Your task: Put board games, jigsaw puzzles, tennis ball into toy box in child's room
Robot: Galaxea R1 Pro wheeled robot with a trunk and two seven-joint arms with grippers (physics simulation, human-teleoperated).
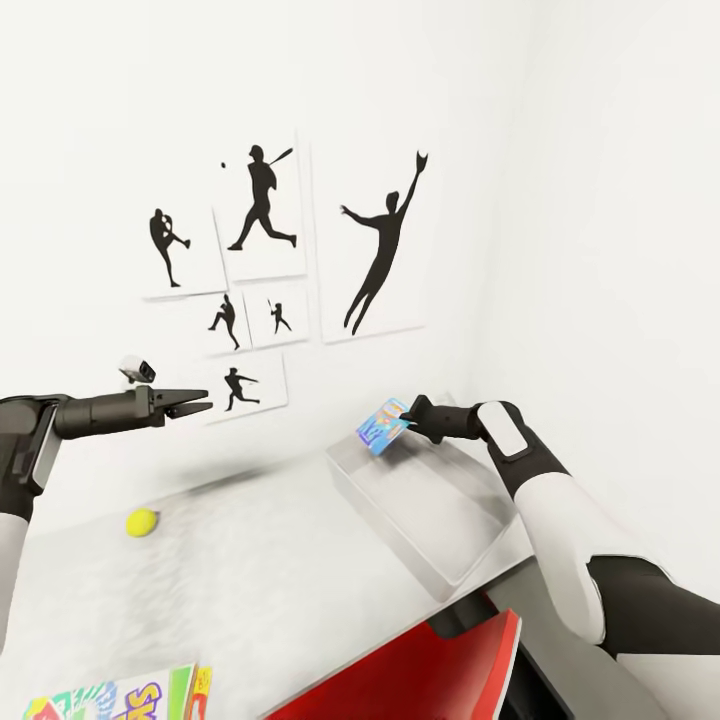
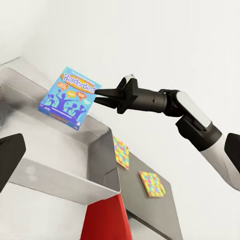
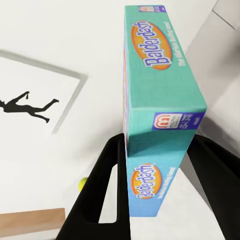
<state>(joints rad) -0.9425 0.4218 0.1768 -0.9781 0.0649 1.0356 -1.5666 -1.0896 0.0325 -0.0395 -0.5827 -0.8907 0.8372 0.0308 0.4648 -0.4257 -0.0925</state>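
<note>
The right gripper [image 1: 408,424] pinches the blue Balderdash board game [image 1: 384,426] by one edge, its two fingers clamped on either face of the thin box, as the right wrist view shows. Held that way the box hangs tilted in the air just above the far rim of the toy box [image 1: 420,510], which sits on the right part of the table [image 1: 250,590]. An edge grip leaves most of the box free of the fingers, so it can probably be lowered or dropped flat into the shallow bin without the gripper meeting the sloping walls. The bin looks bare inside, so this would be its first toy.

The left gripper [image 1: 195,407] is held out over the left part of the table, carrying nothing, its fingers spread wide open. From there it is out of the right arm's way and stands above the tennis ball [image 1: 142,522], which lies on the table well to the left of the toy box, a likely next pick.

At the near edge of the table lies a Skip-Bo board game [image 1: 120,698]. In the left wrist view two jigsaw puzzles [image 2: 121,152] [image 2: 151,183] lie flat on a lower dark grey section beyond the bin. A red panel [image 1: 400,670] shows below the table's near edge.
</note>
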